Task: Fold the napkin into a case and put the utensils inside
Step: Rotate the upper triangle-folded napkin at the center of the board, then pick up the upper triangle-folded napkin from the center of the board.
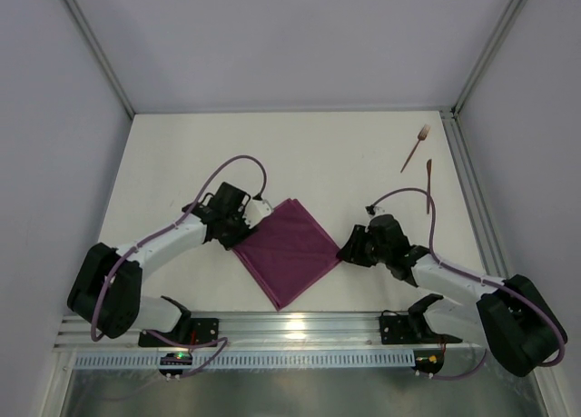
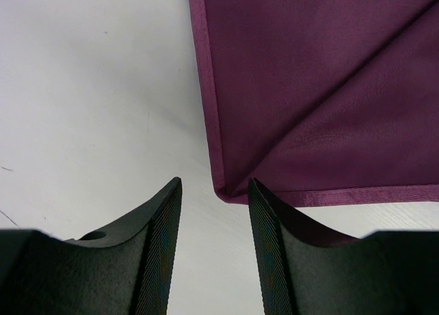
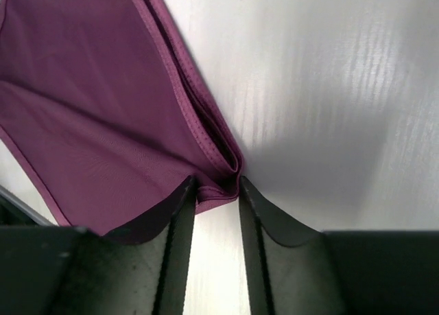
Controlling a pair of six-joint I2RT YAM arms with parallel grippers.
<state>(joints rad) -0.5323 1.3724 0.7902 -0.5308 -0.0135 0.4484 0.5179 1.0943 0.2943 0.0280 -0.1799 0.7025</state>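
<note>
The soft plum-purple cloth napkin point(image 1: 289, 252) lies flat on the white worktop point(image 1: 182, 163) between my two arms. It is folded over on itself and turned so that it reads as a diamond from above.

My left hand point(image 2: 215, 186) sits low at the napkin's far left corner. Its fingers point(image 2: 161, 239) stand apart with only bare worktop between them, so this hand is open and holds nothing. The hemmed corner of the cloth lies just ahead of the fingertips, closest to the right-hand one. I cannot tell whether that tip touches the hem. A diagonal crease runs away from that corner across the cloth.

My right hand point(image 3: 215, 184) is at the napkin's opposite corner, on the right. Here too the fingers point(image 3: 178, 226) are parted, with worktop showing in the gap behind the tips. The stacked hems of the folded corner lie right between the two fingertips and reach both of them. The cloth rests on the worktop and I see it neither lifted nor pinched.

The slim copper-brown fork with pale tines point(image 1: 416, 149) and the matching slim copper-brown knife point(image 1: 428, 186) lie near each other at the far right of the worktop. They are well apart from the napkin and from both hands.
</note>
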